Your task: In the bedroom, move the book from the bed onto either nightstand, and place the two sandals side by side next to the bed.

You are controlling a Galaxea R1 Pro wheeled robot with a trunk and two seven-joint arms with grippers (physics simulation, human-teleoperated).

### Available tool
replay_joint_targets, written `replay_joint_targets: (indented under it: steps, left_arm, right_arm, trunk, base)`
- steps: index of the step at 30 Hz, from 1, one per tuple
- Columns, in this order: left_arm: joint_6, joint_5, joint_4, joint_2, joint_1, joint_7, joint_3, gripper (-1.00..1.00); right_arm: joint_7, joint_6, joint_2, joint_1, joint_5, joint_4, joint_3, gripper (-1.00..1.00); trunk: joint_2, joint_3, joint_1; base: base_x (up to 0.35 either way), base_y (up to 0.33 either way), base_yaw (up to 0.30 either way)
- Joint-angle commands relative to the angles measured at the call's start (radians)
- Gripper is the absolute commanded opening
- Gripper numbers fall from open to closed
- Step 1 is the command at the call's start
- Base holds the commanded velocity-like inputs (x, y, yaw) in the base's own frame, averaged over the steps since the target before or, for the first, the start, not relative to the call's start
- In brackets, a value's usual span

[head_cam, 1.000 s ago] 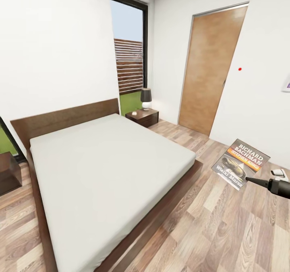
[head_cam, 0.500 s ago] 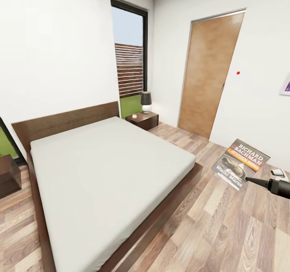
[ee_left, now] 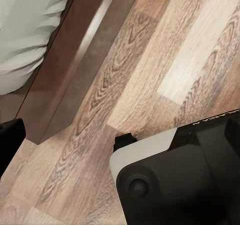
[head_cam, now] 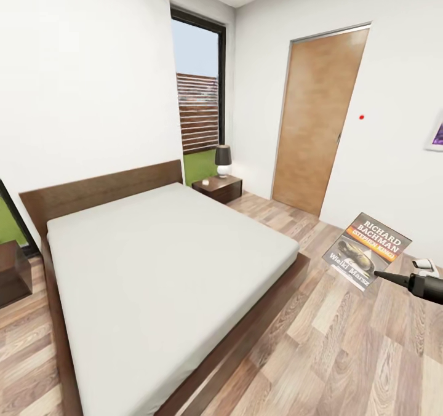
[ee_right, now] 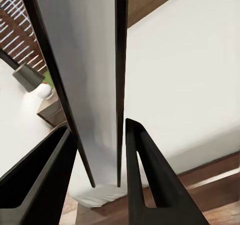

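Note:
My right gripper (head_cam: 376,274) holds the book (head_cam: 368,249) in the air over the wooden floor at the right, shut on its lower edge; the dark cover with an orange band faces me. From the right wrist camera the book (ee_right: 85,85) appears edge-on, clamped between the two black fingers (ee_right: 145,175). The bed (head_cam: 160,268) with its light mattress and dark brown frame fills the left and middle. The nightstand (head_cam: 217,188) with a black-shaded lamp (head_cam: 223,160) stands beside the headboard's far corner, under the window. The sandals are out of view.
A wooden door (head_cam: 317,120) is in the far right wall. Another dark brown piece of furniture (head_cam: 12,271) stands at the bed's left side. The left wrist camera looks down on floorboards and the bed frame edge (ee_left: 65,85), with part of the robot body (ee_left: 180,180).
The whole view has shifted: bed, nightstand and door sit slightly lower and further off than a second ago, so the camera moved. The book stays in my right gripper at the same spot.

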Motion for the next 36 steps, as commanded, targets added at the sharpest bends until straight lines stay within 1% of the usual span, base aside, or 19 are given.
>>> replay_joint_targets:
  steps: [1,36]
  left_arm:
    - [-0.003,-0.003,0.000,0.000,-0.001,0.000,-0.004,1.00]
    - [-0.004,-0.003,0.000,-0.001,-0.001,-0.001,-0.005,1.00]
  right_arm:
    - [0.003,0.010,0.000,-0.001,0.000,0.000,-0.001,-1.00]
    - [0.003,0.009,0.000,-0.001,0.001,0.000,-0.001,-1.00]
  trunk:
    - [-0.002,-0.001,0.001]
    - [-0.002,0.056,0.001]
  base:
    - [0.000,0.000,0.000]
    - [0.000,0.000,0.000]
